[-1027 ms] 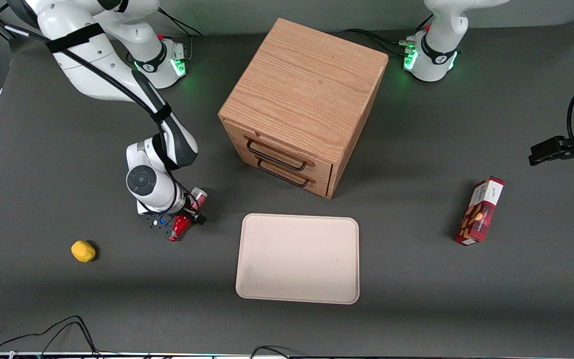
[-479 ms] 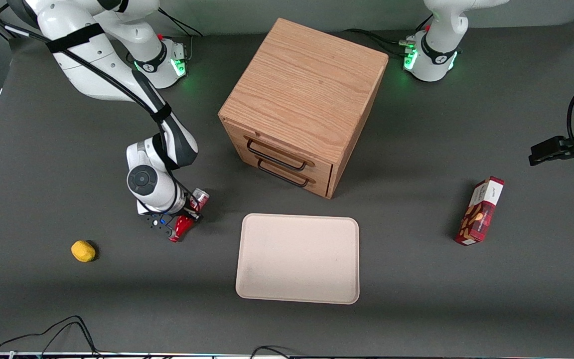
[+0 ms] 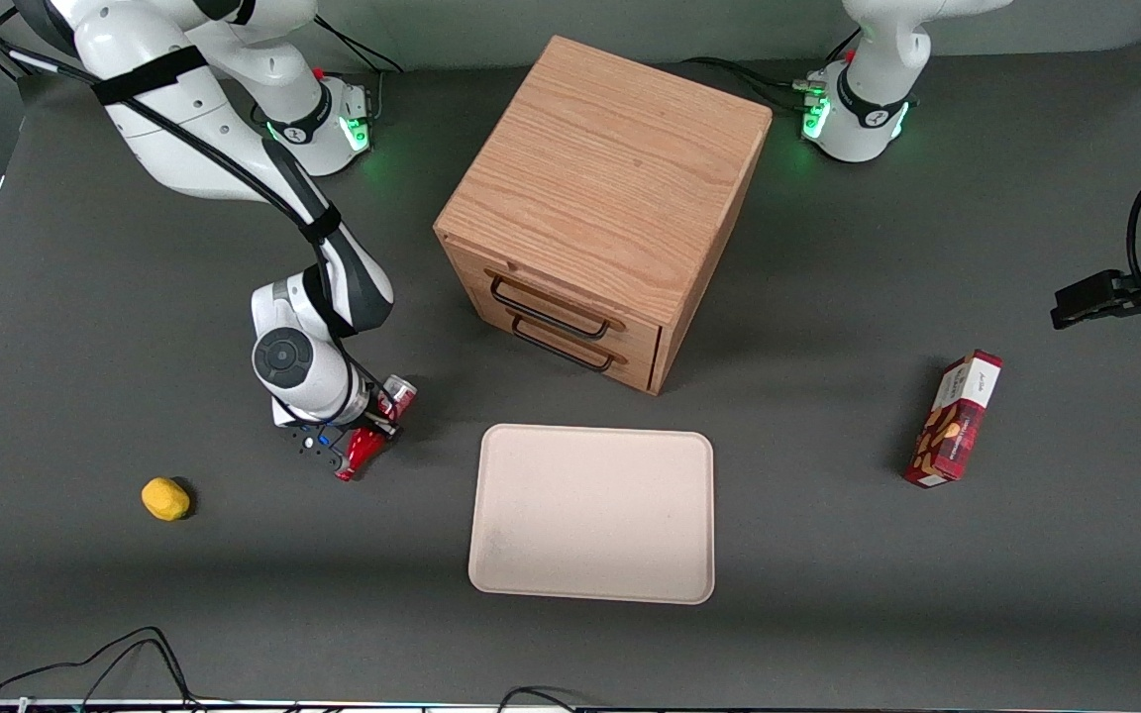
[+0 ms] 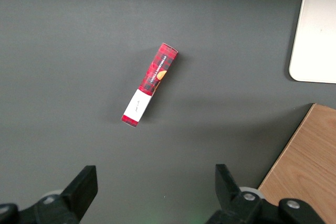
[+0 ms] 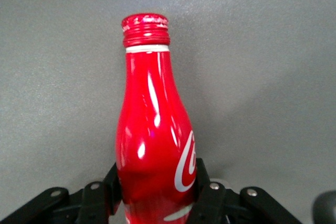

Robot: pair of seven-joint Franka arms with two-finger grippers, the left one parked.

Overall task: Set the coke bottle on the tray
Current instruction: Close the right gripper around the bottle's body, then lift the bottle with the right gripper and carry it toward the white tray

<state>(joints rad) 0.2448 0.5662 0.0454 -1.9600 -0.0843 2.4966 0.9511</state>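
Observation:
The coke bottle (image 3: 368,446) is a slim red bottle lying tilted, its red cap nearer the front camera and its silvery base (image 3: 399,388) farther from it. My gripper (image 3: 353,444) is shut on the bottle's body, low over the table toward the working arm's end. In the right wrist view the coke bottle (image 5: 155,145) fills the space between the black fingers (image 5: 206,187), which press both of its sides. The beige-pink tray (image 3: 592,513) lies flat beside the bottle, toward the table's middle, with nothing on it.
A wooden two-drawer box (image 3: 598,203) stands farther from the front camera than the tray. A yellow lump (image 3: 165,498) lies near the gripper, toward the working arm's end. A red snack box (image 3: 954,419) lies toward the parked arm's end, also in the left wrist view (image 4: 150,83).
The gripper's fingers have closed a little onto the bottle over the last second; the bottle and arm have hardly shifted.

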